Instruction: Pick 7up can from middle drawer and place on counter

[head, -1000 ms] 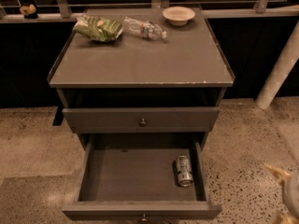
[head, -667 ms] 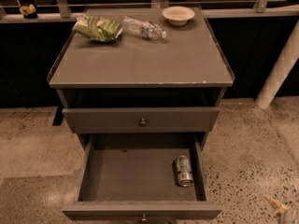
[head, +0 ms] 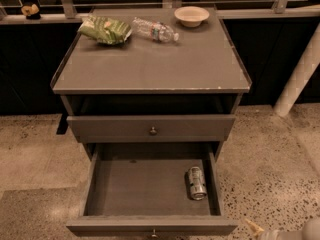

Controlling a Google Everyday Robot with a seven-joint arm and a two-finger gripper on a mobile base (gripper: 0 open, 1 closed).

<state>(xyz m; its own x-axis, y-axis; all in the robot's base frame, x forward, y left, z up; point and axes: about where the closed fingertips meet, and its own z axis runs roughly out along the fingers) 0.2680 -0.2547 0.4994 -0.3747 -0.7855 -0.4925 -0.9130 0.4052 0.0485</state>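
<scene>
The 7up can (head: pixel 196 182) lies on its side in the open middle drawer (head: pixel 140 186), close to the right wall, its shiny top facing the drawer's front. Nothing touches it. Only a sliver of the gripper (head: pixel 257 229) shows, at the bottom right corner of the view and over the speckled floor (head: pixel 280 169). It is outside the drawer, to the right of the can and nearer the camera, with the drawer's right wall between the two. Whether it is released or clenched I cannot tell. The upper drawer (head: pixel 110 128) is closed. Along the back of the surface (head: pixel 150 66) are a green snack bag (head: pixel 106 30), a clear water bottle (head: pixel 155 30) on its side and a pale bowl (head: pixel 191 16).
</scene>
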